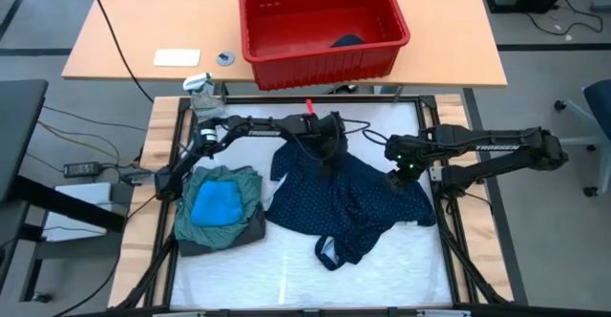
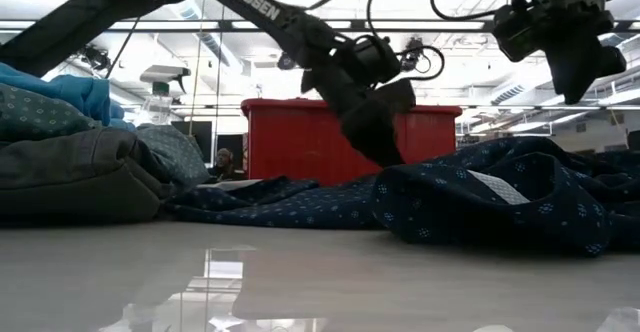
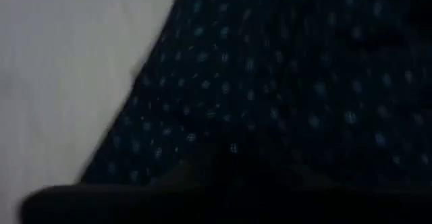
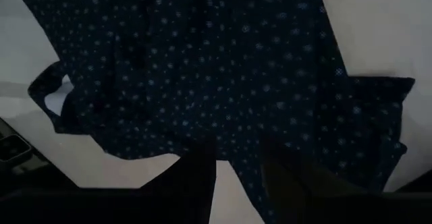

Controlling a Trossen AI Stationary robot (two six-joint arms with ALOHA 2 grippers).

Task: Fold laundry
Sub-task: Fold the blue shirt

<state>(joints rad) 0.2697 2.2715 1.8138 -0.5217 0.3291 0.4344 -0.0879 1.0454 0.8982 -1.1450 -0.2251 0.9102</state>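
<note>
A: Step in hand?
B: Spreading the navy shirt (image 1: 348, 207). It lies crumpled mid-table, just right of the folded pile (image 1: 220, 212). Left gripper (image 1: 329, 150) is down on its far edge; can't tell if clenched on cloth. Right gripper (image 1: 399, 176) hangs just above the right side. Fingers (image 4: 196, 177) apart, gap bare, grasping nothing.
A: Next move?
B: My read: each gripper needs a pinch on an edge, then pull apart to flatten before any fold. Right must drop to the cloth first.
A: Count, big to small?
B: 2 tables (image 1: 382, 116), 2 arms, 1 red bin (image 1: 320, 16) w/ 1 dark piece (image 1: 348, 41) inside. 1 navy shirt. Pile: 1 teal shirt (image 1: 250, 185), 1 grey piece (image 1: 253, 231) under, 1 blue piece (image 1: 215, 202) on top. 1 spray bottle (image 1: 202, 90) at far-left corner.
</note>
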